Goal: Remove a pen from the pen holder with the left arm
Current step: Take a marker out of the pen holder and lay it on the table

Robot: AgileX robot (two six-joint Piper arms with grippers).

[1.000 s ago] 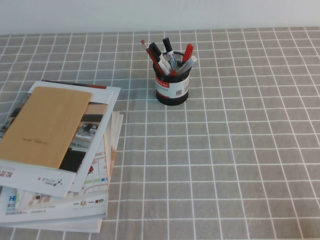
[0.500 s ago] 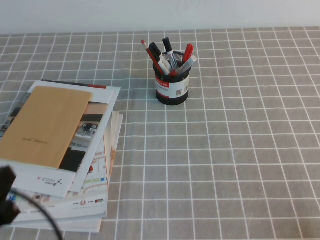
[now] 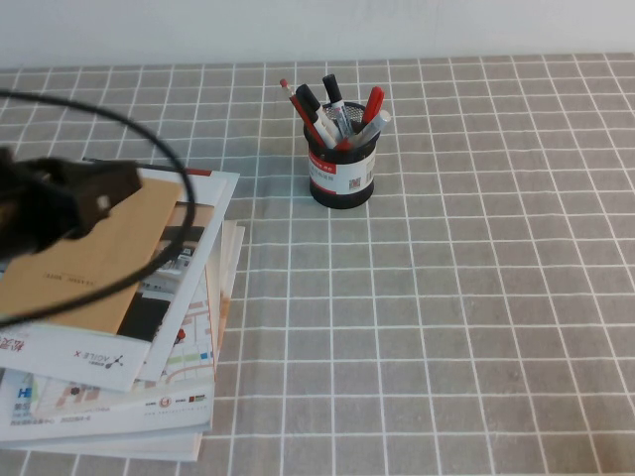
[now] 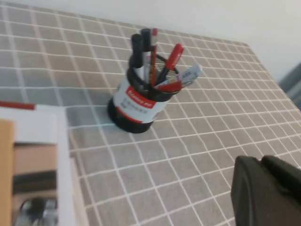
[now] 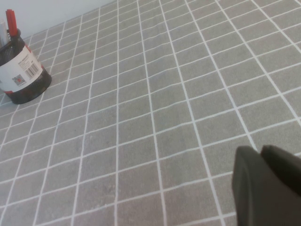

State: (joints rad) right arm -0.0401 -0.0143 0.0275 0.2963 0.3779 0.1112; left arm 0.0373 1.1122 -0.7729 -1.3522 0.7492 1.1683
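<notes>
left gripper [image 3: 117,188]: fingers pressed together, nothing pinched between them, and i see no contact with anything.
left gripper position: i'm over the far edge of the stack of booklets [image 3: 109,407], above the tan notebook [image 3: 69,273] lying on top; can't tell how high.
pen holder [image 3: 342,174]: black mesh cup with a white and red label, upright on the checked tablecloth [image 3: 476,297], ahead of my left gripper and off to its right, well apart.
pens [image 3: 337,104]: several with red and black caps, all standing in the holder and leaning outward; none gripped.
cable [image 3: 171,161]: black loop arching from my left arm across the booklets.
right gripper [image 5: 265,188]: fingers together, empty, over bare cloth, well apart from the holder.
</notes>
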